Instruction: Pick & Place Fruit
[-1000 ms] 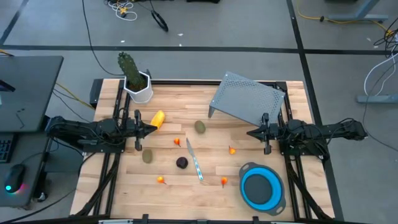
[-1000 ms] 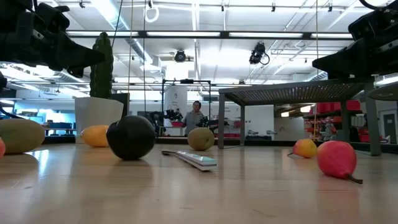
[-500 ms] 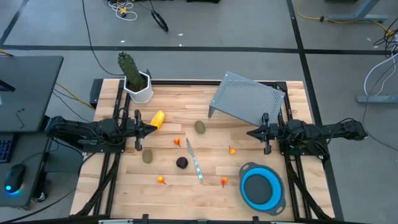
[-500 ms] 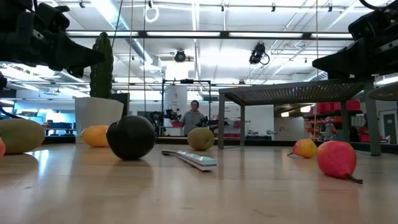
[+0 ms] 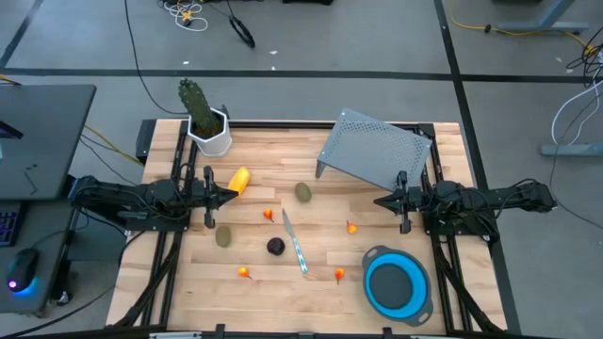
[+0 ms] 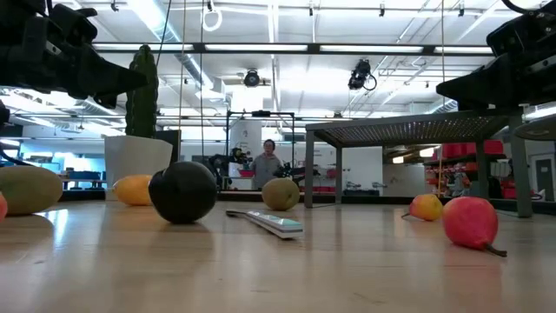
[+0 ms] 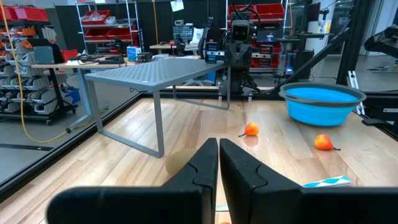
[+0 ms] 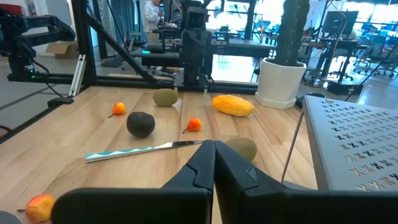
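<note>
Two pincers, left pincer [image 5: 232,196] and right pincer [image 5: 380,201], hover pinched shut and empty at opposite tabletop [image 5: 377,235] edges. We see fruit [image 5: 276,247] scattered mid-tabletop; a careless reach might snag the knife [image 5: 295,243] lying among it.

— How is the light?
— Bright and even overhead; ceiling strips [image 6: 261,48] glare in the low view.
— Any blur?
— The counter [image 6: 278,269] nearest that camera is soft, with pale reflections.
</note>
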